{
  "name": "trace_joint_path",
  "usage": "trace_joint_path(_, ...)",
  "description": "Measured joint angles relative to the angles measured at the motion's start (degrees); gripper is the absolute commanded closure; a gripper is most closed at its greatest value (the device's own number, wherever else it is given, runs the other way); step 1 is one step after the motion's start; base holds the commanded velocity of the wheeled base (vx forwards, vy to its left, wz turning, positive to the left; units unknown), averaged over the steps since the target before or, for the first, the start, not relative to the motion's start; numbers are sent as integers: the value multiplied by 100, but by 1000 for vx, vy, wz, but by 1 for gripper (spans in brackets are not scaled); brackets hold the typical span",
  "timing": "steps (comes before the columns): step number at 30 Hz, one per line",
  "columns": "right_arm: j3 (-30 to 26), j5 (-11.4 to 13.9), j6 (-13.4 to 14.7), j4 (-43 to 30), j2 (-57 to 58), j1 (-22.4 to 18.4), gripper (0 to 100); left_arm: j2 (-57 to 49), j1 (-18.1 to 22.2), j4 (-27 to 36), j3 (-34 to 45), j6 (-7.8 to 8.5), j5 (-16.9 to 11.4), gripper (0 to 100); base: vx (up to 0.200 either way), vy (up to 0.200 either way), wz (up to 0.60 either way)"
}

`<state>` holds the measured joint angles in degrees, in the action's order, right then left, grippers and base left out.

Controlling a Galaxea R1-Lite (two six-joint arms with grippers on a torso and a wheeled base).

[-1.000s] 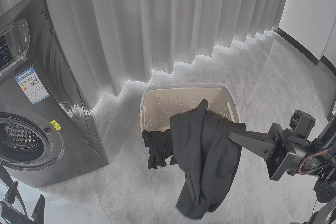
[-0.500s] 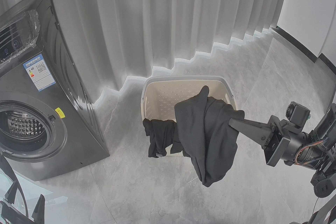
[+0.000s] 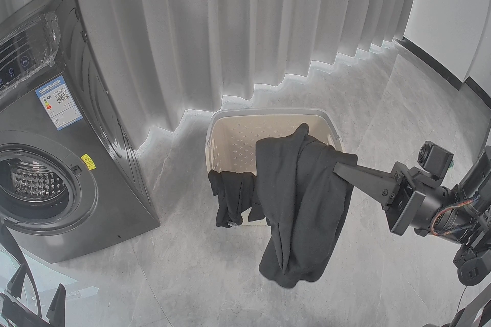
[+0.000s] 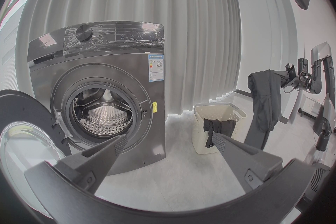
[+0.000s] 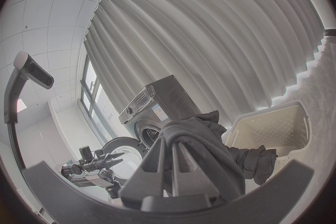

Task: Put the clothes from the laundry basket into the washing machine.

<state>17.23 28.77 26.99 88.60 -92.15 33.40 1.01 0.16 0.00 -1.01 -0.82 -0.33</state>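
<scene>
- dark garment [image 3: 302,210]: heavy, charcoal, bunched at the top and hanging in long loose folds with a rounded lower end. it is pinched at its upper edge by the right gripper [image 3: 341,170], whose 2 fingers are pressed together on the cloth.
- in the head view it hangs in front of the laundry basket [image 3: 225,139], covering part of the near rim.
- a 2nd dark garment [image 3: 232,197] is draped over the basket's near rim, part inside, part down the outer wall.
- the basket is cream, perforated, and stands on the pale tiled floor [image 3: 194,261] near the white curtain [image 3: 230,16].
- the washing machine [image 3: 61,139] is grey and stands well apart from the basket, to the robot's left.
- the left wrist view adds the machine's front: round door [image 4: 21,130] swung open, steel drum [image 4: 105,116] bare inside. there the held garment is lifted above the basket's rim, clear of the floor.
- the left gripper [image 4: 168,138] has its fingers spread wide with nothing between them, facing the machine.
- the right wrist view gives the grip up close, with cloth folded over the fingertips [image 5: 182,151].
</scene>
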Motion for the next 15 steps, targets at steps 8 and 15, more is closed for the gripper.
trace_joint_path(8, -13, 5, 51, -41, 12, 39, 100, 0, 0, -2, 0, -29, 6, 0, 0, 0, 0)
trace_joint_path(15, 0, 10, 60, -9, 20, 48, 100, 0, 0, -2, 0, -30, 9, 0, 0, 0, 0)
